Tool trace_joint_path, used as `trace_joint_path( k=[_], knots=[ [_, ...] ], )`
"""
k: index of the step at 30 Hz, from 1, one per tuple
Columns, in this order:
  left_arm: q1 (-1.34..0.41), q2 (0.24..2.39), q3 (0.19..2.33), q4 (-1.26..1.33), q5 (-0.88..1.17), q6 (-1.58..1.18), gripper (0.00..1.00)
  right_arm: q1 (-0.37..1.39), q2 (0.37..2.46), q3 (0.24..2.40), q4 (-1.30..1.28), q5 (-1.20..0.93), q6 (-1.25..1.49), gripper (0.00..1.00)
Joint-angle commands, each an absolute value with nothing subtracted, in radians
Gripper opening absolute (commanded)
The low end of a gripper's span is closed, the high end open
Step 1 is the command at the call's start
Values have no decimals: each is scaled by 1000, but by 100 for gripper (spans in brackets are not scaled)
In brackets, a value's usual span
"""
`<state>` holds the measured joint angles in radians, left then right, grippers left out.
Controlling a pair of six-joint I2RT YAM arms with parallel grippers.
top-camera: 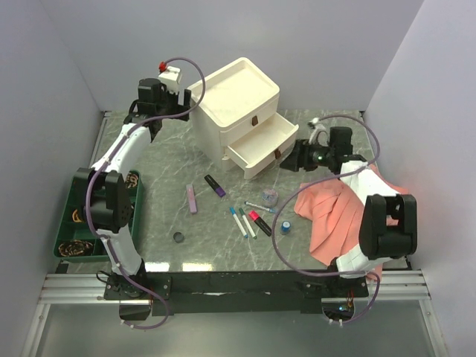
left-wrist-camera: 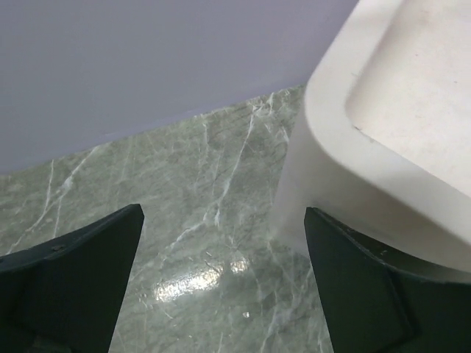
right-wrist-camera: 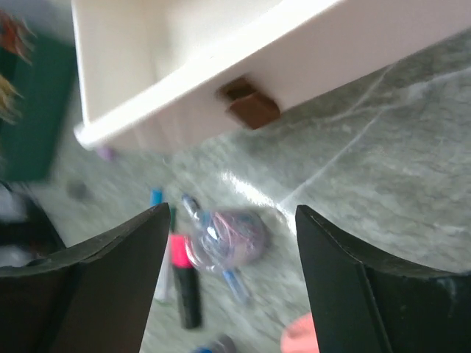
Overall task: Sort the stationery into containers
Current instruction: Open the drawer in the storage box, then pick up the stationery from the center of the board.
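Note:
The cream drawer box (top-camera: 238, 100) stands at the back with its lower drawer pulled out. The stationery lies on the table in front: a purple highlighter (top-camera: 216, 186), a lilac highlighter (top-camera: 193, 199), a dark disc (top-camera: 178, 237), blue-capped pens (top-camera: 242, 222), a red-and-black marker (top-camera: 259, 222), a clear tape roll (top-camera: 270, 197) and a blue-capped vial (top-camera: 285, 227). My left gripper (top-camera: 178, 100) is open and empty beside the box's back left corner (left-wrist-camera: 353, 169). My right gripper (top-camera: 290, 160) is open and empty, just right of the lower drawer's brown tab (right-wrist-camera: 250, 108). The tape roll (right-wrist-camera: 228, 239) and marker (right-wrist-camera: 182, 283) show past its fingers.
A salmon-pink cloth (top-camera: 335, 212) lies at the right under the right arm. A green tray (top-camera: 78, 201) with small items sits at the left edge. Grey walls close in the back and sides.

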<state>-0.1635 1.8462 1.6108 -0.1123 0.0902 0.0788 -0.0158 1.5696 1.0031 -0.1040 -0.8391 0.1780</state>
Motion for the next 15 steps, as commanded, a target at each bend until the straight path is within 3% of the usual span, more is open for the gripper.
trace_joint_path(
  k=[1,4,6,15],
  knots=[
    [-176,1747,1626,-106,124,77,99,121,1468,1037,-363,-683,-296,78],
    [-176,1724,1618,-103,109,51,99,216,1442,988,-377,-571,-458,81],
    [-176,1709,1615,-103,97,28,99,241,1440,976,-370,-552,-506,100],
    [-163,1652,1572,-115,98,21,99,322,1546,1054,-472,-520,-606,100]
  ],
)
